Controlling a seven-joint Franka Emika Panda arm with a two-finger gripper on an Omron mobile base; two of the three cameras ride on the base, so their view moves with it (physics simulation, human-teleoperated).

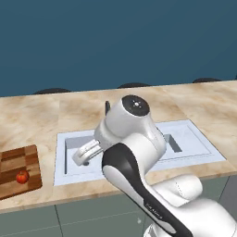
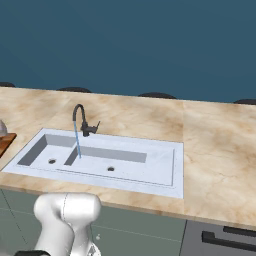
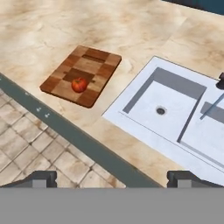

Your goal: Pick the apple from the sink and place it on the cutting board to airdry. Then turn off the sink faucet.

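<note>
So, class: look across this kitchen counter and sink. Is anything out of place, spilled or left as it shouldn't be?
One thing: the slim black curved faucet is running, a thin blue stream falling into the pale two-basin sink with nothing under it. The small red apple sits on the checkered brown wooden cutting board. Nothing spilled.

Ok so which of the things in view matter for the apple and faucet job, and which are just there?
Part of the job:
- small red apple, resting on the board
- dark checkered wooden cutting board
- pale two-basin sink
- slim black faucet, water running
- open tool

Just there:
- beige marble counter
- tiled floor
- dark handle low on the cabinet front
</note>
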